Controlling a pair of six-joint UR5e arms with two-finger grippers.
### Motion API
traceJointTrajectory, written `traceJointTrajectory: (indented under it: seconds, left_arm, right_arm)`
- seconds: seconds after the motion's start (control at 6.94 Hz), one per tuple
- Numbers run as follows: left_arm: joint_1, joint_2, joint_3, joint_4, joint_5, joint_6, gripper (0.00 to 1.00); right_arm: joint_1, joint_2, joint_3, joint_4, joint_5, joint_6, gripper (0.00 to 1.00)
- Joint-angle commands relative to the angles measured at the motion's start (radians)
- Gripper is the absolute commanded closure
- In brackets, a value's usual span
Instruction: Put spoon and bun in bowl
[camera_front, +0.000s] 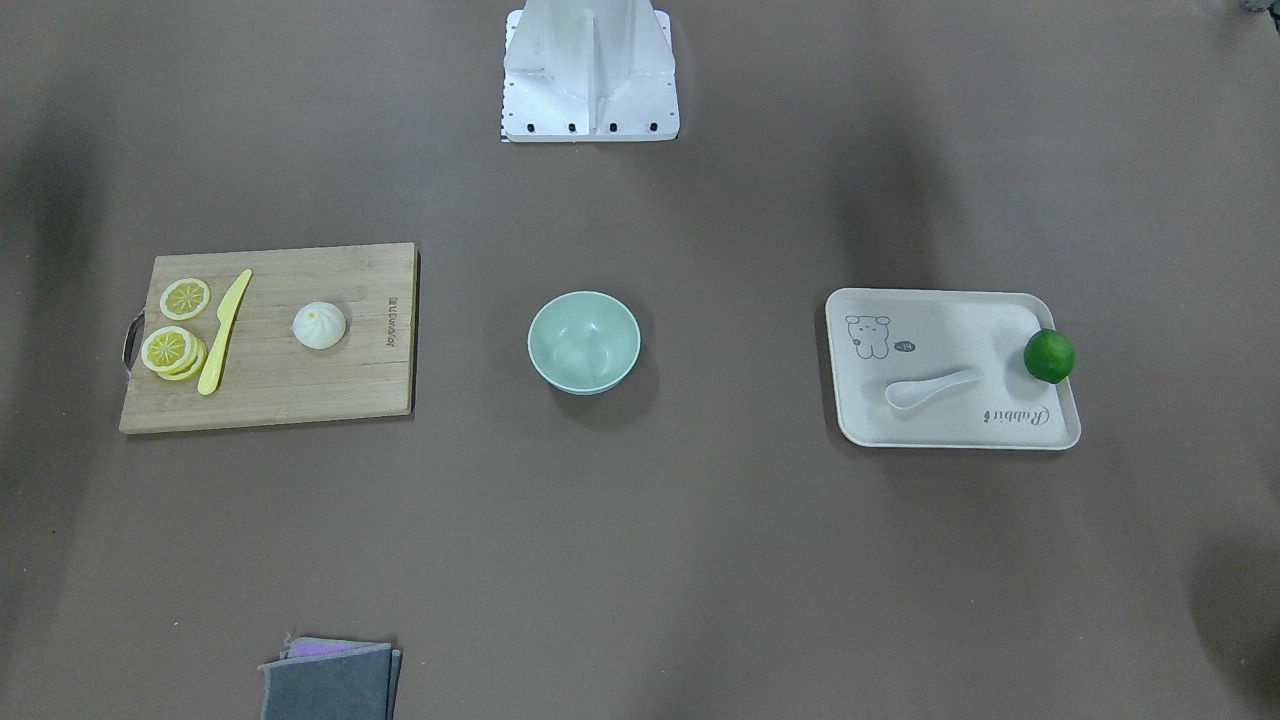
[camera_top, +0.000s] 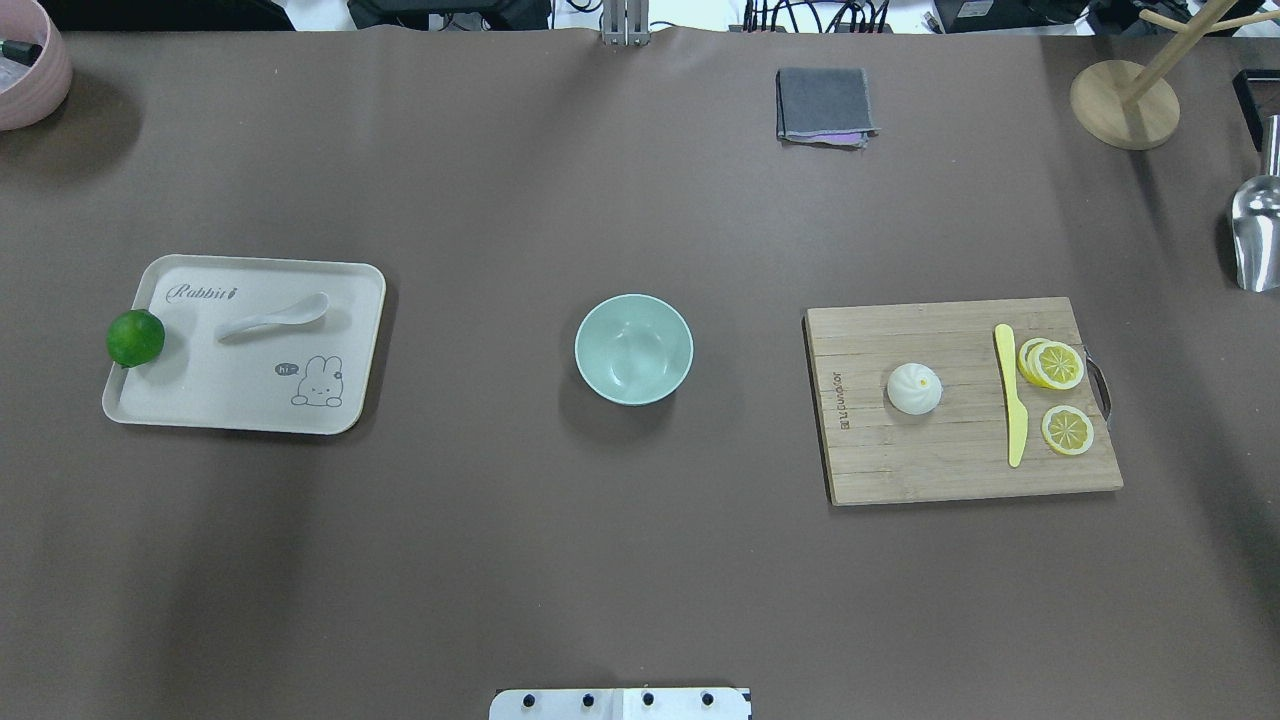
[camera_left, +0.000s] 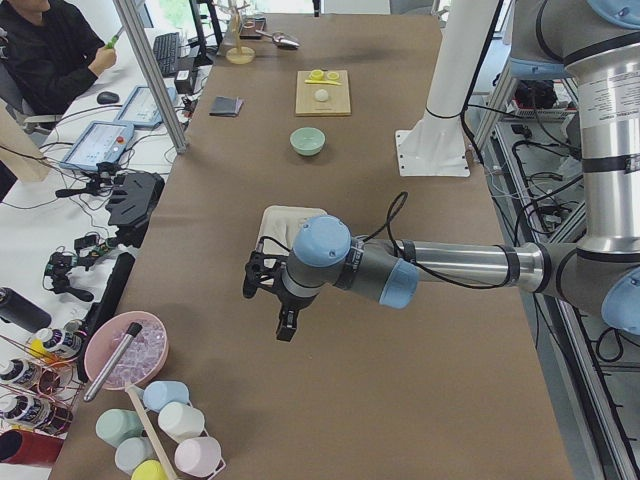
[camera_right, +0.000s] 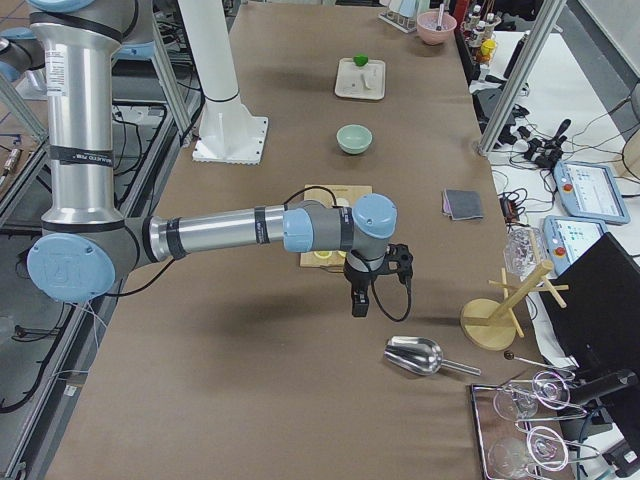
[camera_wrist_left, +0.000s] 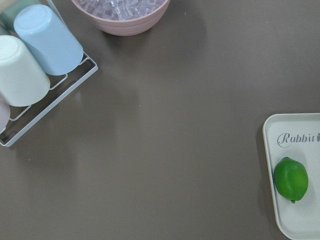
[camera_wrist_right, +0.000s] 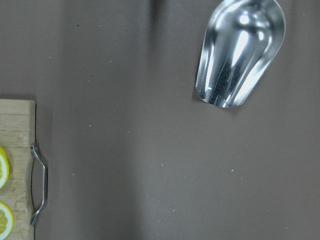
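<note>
The left arm (camera_left: 460, 265) and right arm (camera_right: 215, 232) show silver tubes, pale-blue joint caps, black cables.

Bright, even light; soft shadow beside the bowl (camera_top: 633, 349); metal scoop (camera_wrist_right: 240, 55) glares

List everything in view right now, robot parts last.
bowl: one, mint green, centre.
spoon: one, white, on tray.
bun: one, white, on cutting board.
tray: one, cream, robot's left.
lime: one, green, tray's outer edge.
cutting board: one, wooden, robot's right.
lemon slices: several, yellow, board's handle end.
knife: one, yellow, between bun and slices.
cloth: one, grey, far edge.
scoop: one, silver, beyond board's handle.
pink bowl: one, left table end.
cups: several, pastel, racked beside pink bowl.
left gripper: one, black, above table near tray.
right gripper: one, black, above table near board.
</note>
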Motion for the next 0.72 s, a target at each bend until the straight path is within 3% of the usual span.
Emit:
traceJointTrajectory:
  seconds: [0.0, 0.58]
  left_arm:
    - [0.000, 0.000, -0.003, 0.000, 0.015, -0.001, 0.02]
    - [0.004, -0.001, -0.002, 0.000, 0.011, -0.004, 0.02]
  right_arm:
    - [0.000, -0.002, 0.001, 0.000, 0.004, 0.002, 0.00]
    - [0.000, -0.006, -0.002, 0.000, 0.007, 0.005, 0.00]
